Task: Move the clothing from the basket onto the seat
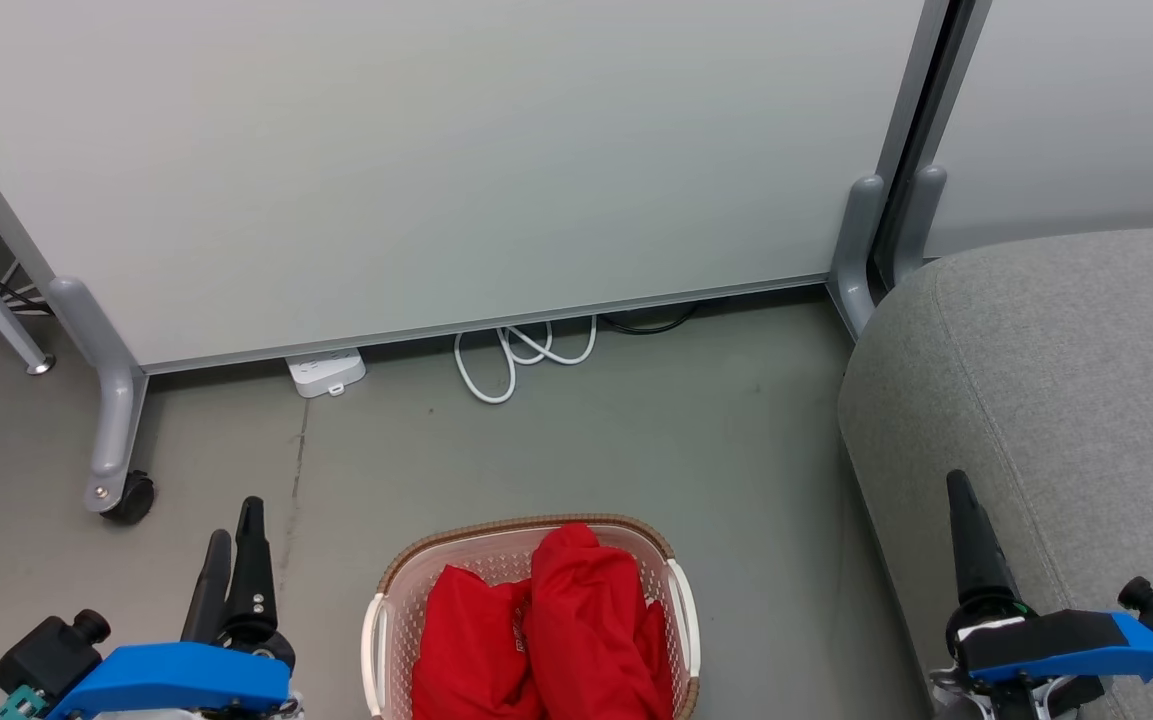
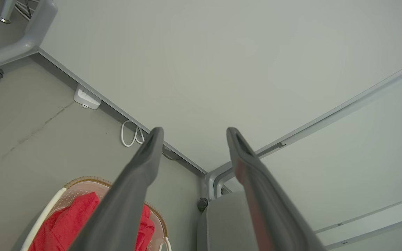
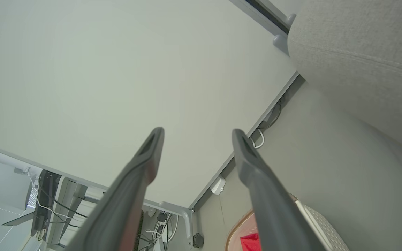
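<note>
Clothing in basket on floor by seat, partition behind; L gripper, R gripper agape, empty.

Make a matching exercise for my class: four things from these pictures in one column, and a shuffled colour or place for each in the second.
Column one
1. clothing
2. basket
3. seat
4. power strip

Column two
A. grey upholstery, at the right
B. small, white, farthest back
C. bright red, crumpled
D. cream with a brown rim

Pairs: 1-C, 2-D, 3-A, 4-B
</note>
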`<state>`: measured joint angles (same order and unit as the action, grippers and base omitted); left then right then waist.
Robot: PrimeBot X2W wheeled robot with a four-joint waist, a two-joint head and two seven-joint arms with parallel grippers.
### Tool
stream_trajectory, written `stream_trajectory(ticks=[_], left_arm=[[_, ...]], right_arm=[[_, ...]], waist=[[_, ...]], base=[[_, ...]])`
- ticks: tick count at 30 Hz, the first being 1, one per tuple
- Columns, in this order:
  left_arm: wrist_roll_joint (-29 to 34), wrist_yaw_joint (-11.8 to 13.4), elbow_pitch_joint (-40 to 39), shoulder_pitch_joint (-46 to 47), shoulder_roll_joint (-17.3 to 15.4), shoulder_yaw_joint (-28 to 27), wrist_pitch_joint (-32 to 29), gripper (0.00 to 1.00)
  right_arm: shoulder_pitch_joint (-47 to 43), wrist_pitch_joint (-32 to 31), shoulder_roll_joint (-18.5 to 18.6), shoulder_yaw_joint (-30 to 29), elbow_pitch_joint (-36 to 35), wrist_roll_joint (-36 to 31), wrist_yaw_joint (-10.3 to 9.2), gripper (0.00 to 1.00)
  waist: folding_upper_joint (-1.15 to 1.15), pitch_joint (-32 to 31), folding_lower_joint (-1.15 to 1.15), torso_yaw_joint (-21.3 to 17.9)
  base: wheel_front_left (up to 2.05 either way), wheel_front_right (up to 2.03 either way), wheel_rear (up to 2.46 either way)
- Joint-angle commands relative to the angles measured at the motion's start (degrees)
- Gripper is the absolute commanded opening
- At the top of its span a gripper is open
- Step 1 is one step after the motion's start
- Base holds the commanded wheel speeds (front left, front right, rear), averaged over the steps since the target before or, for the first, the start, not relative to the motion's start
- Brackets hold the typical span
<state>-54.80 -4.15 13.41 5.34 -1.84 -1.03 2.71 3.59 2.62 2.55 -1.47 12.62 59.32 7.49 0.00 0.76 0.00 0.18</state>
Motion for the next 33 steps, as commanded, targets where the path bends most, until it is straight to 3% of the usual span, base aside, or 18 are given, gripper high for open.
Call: stream_trajectory(ticks=[1,33], left_arm=[[2.6,0.3,-0.9,1.9,-0.7,0.6,0.7,1.00],[27.0,1.5,1.4,3.4,-0.9,4.7,6.2,1.00]], right_arm=[[1.6,0.8,0.2,0.5,-1.1,-2.6,0.01,1.00],[2.0,6.3,0.3,4.2,2.1,-26.5,0.01,1.00]], waist=[[0.00,0.0,0.00,0.0],[0.00,0.2,0.00,0.5]], base=[[0.00,0.00,0.00],[0.00,0.00,0.00]])
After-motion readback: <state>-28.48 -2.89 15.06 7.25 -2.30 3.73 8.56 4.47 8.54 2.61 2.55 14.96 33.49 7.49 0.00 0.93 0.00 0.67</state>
